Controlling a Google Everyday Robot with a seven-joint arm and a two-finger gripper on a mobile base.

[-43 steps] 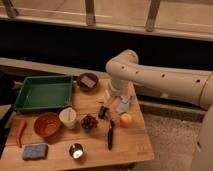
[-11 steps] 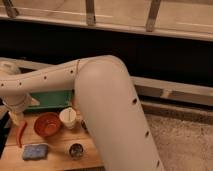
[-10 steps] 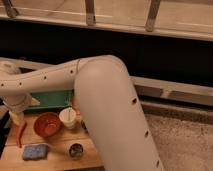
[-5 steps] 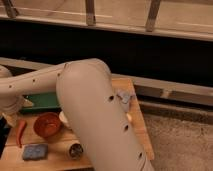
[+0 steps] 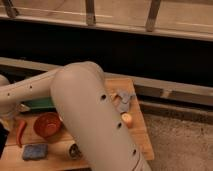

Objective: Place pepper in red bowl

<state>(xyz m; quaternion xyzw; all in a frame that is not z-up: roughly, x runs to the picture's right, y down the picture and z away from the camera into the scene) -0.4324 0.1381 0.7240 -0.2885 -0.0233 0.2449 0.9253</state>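
Pepper (image 5: 20,133): lying free on the wooden table (image 5: 141,136) at its left end, just beside the red bowl (image 5: 47,124) on the bowl's left, apparently not touching the rim. Long axis runs near-to-far across the tabletop, far tip leaning a little toward the bowl. Bowl inside looks bare. Gripper (image 5: 3,142): its pale fingers show at the left frame edge, by the pepper's far end; jaws spread wide with nothing in them. So the pepper sits between gripper and bowl, bowl on the far side of it. The arm (image 5: 92,117) sweeps in from the right, fills the middle of the view and hides much of the table. Judgement: grasp not yet made; the jaws should close across the pepper's thin width, so they need to straddle it side to side, then lift and carry a short way right to the bowl. Risk: nudging it off the left edge. Around: blue sponge (image 5: 34,151) in front of the bowl, green tray (image 5: 41,104) behind it, small metal cup (image 5: 75,150), round orange fruit (image 5: 126,119) well to the right.
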